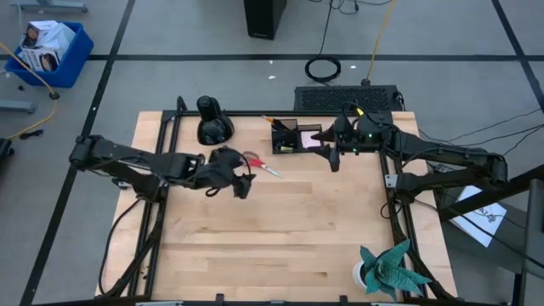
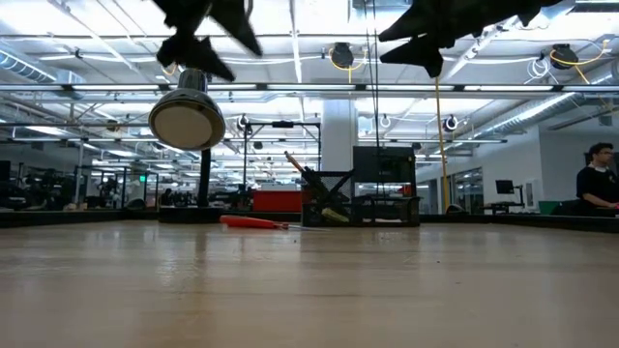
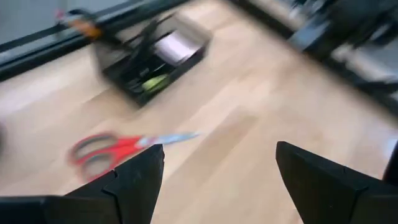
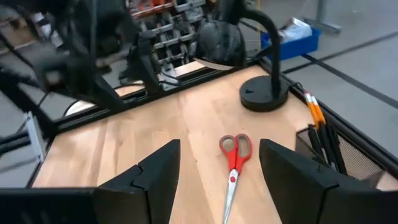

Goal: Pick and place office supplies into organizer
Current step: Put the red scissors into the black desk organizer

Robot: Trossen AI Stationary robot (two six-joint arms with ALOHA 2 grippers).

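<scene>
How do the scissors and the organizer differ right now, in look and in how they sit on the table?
The scissors are red-handled and lie flat on the bare wood; the organizer is a black mesh box standing upright. The scissors lie alone, while the organizer already holds pencils and other supplies. Neither is touched by a tool.

You're in a large robotics lab: behind the wooden table (image 2: 309, 290) run long ceiling lights (image 2: 87, 43), rows of equipment racks (image 2: 382, 179), and a person (image 2: 597, 179) at a workstation.
</scene>
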